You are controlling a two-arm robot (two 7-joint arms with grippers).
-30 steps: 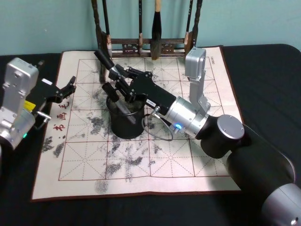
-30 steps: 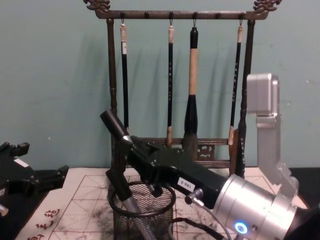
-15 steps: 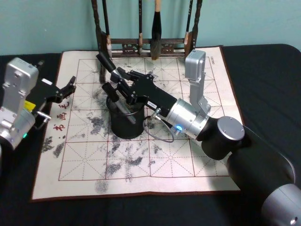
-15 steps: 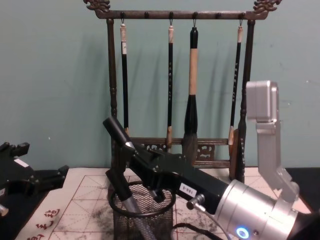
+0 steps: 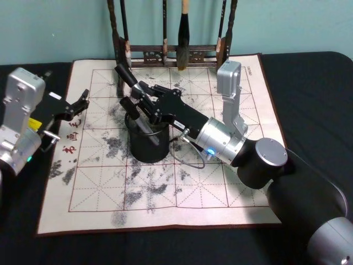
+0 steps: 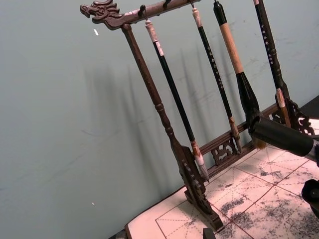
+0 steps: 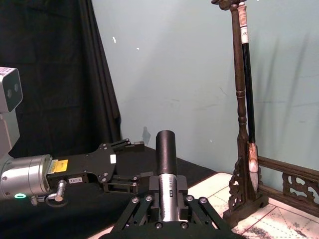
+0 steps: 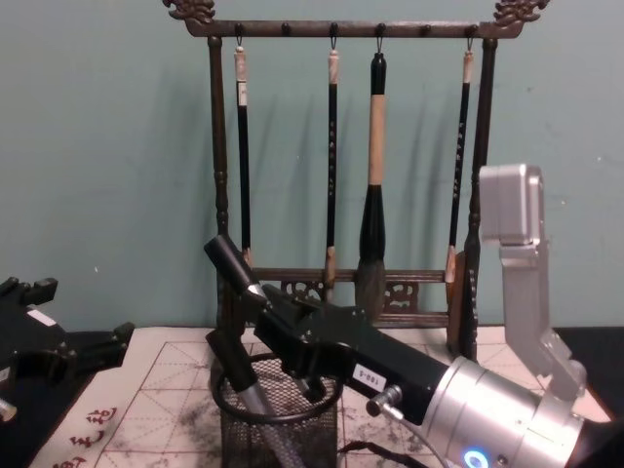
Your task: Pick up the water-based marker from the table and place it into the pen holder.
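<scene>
Marker [image 5: 134, 102] leans tilted in the pen holder [image 5: 148, 144], its lower grey end down inside the mesh cup and its black cap end sticking up and out toward the brush rack [image 8: 341, 146].

Going left to right: the left end effector [image 5: 77, 105] sits idle over the black bench [image 5: 309, 88] at the left edge of the ink-stained grid mat [image 5: 220, 187], well apart from the cup, its fingers spread with nothing between them. At the middle of the mat stands the pen holder, upright. The right end effector [image 5: 138, 105] reaches in from the right, just above the cup's rim, and its fingers pinch the marker's barrel; in the right wrist view the marker [image 7: 166, 174] stands clamped between them. Behind, brushes hang on the rack.
</scene>
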